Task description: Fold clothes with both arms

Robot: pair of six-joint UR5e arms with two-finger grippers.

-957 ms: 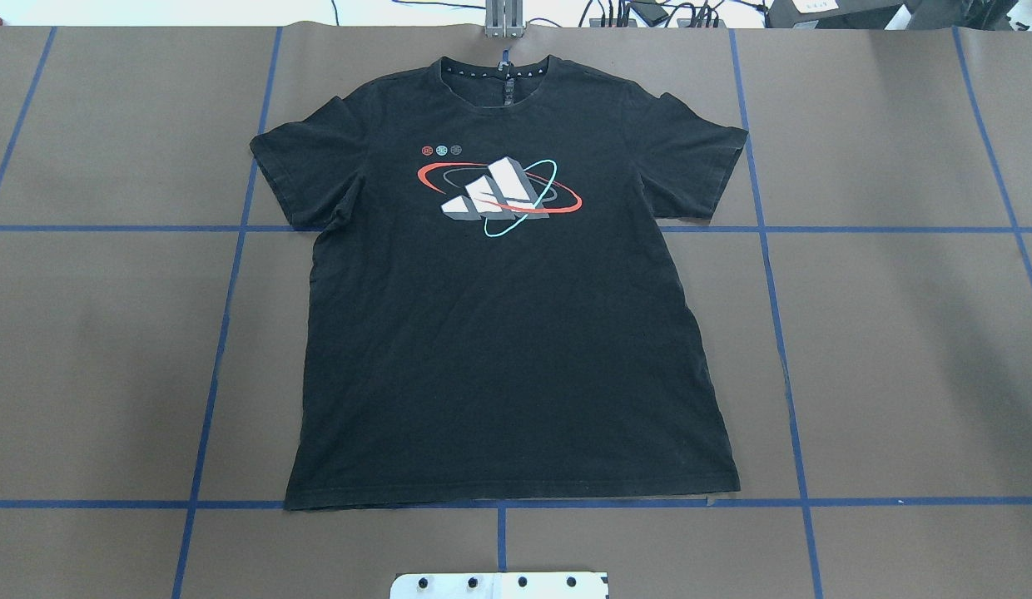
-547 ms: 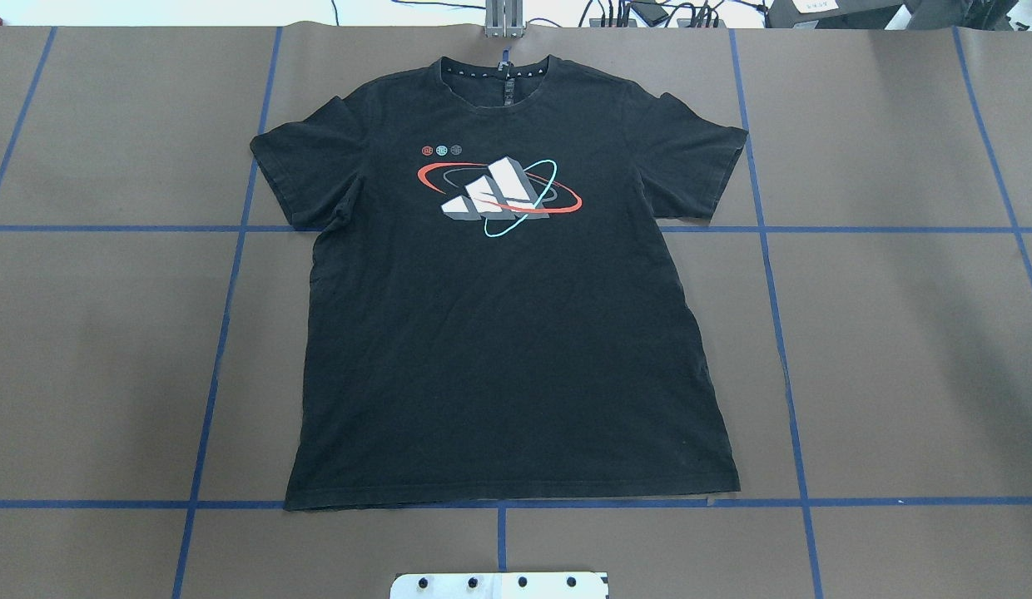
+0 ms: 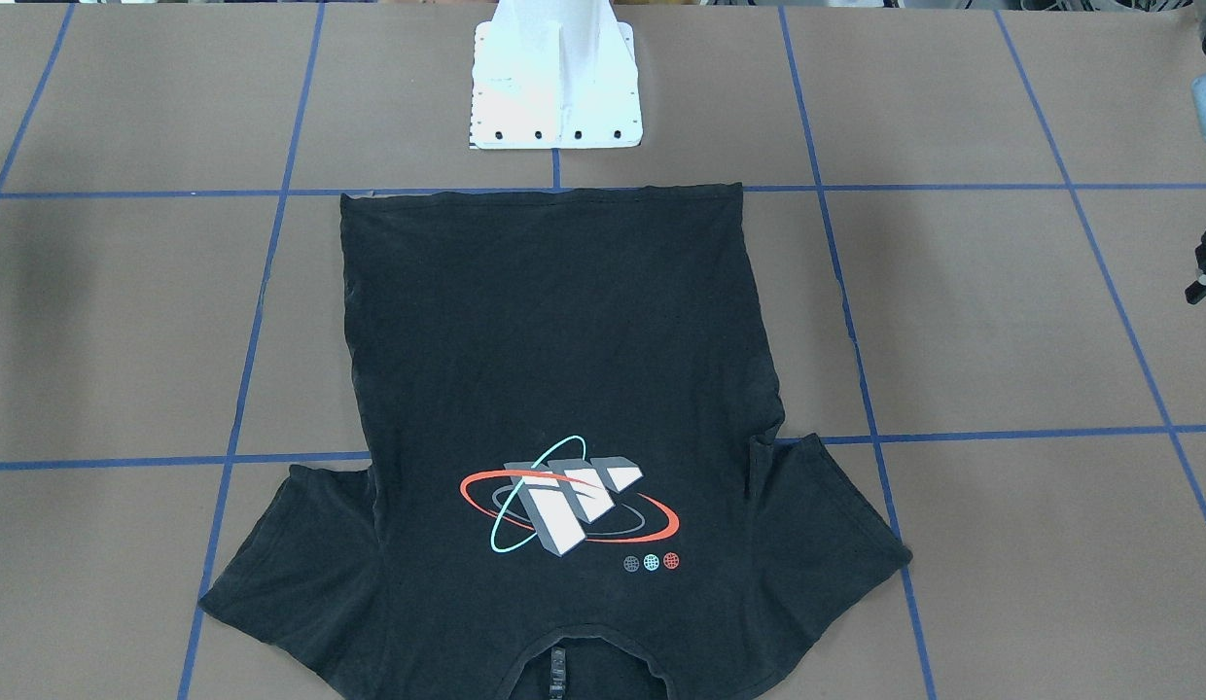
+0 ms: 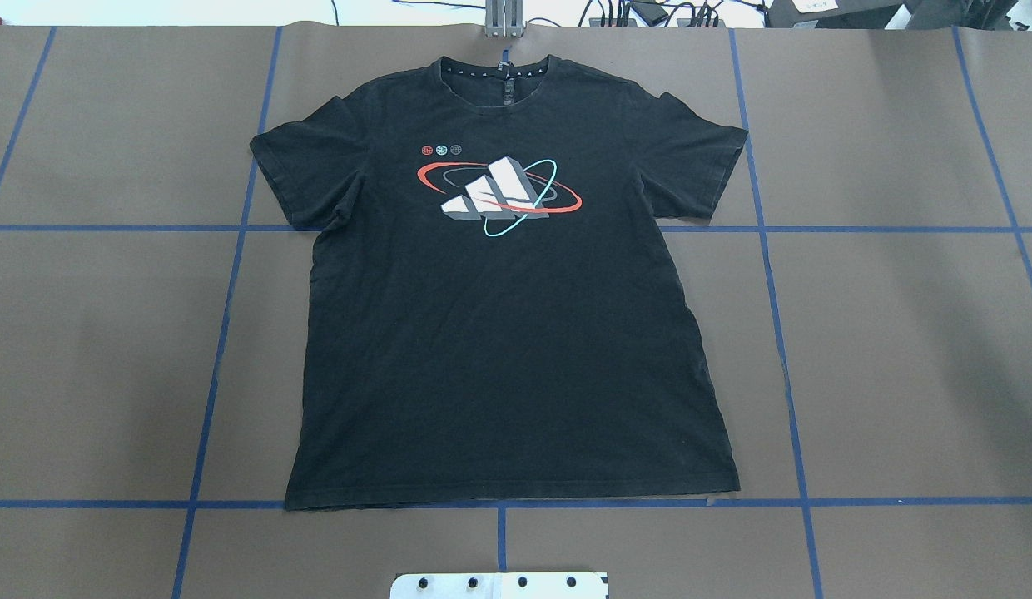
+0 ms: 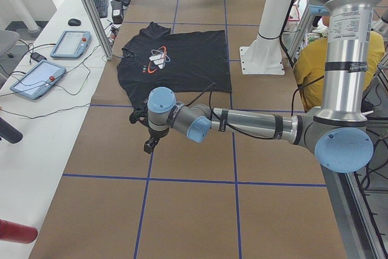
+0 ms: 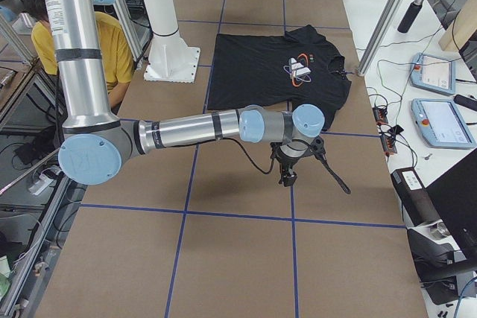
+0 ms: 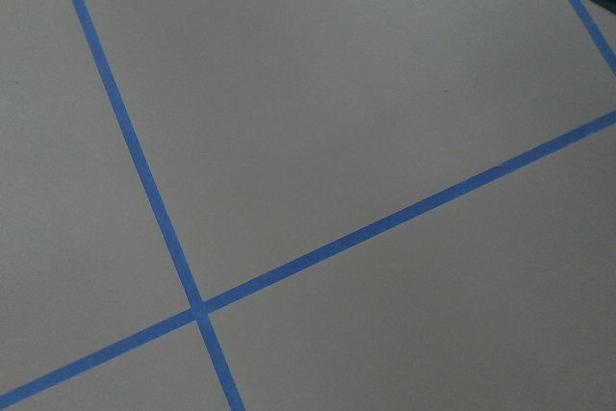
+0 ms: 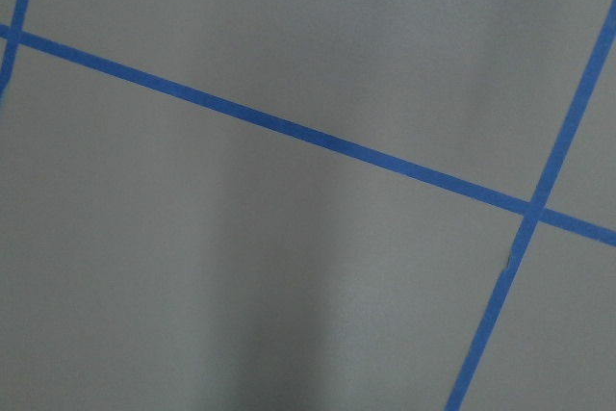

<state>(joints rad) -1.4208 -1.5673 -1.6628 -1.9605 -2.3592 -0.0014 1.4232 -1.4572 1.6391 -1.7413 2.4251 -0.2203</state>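
The T-shirt (image 4: pixel 499 349) lies flat and print-up on the table (image 4: pixel 899 333). Its hem is just in front of the white base (image 3: pixel 554 87), its collar is at the end farthest from the base, and its sleeves are spread, probably so both sides can be reached at once. The left gripper (image 5: pixel 148 146) and right gripper (image 6: pixel 286 178) hang over bare table well out to either side of the base, off the cloth, which looks like a ready pose. I cannot tell whether either claw is apart or together. No fold has been made yet.

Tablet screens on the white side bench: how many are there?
2. One tablet lies nearest the T-shirt collar, the other tablet just beside it on the bench. More may be out of frame.
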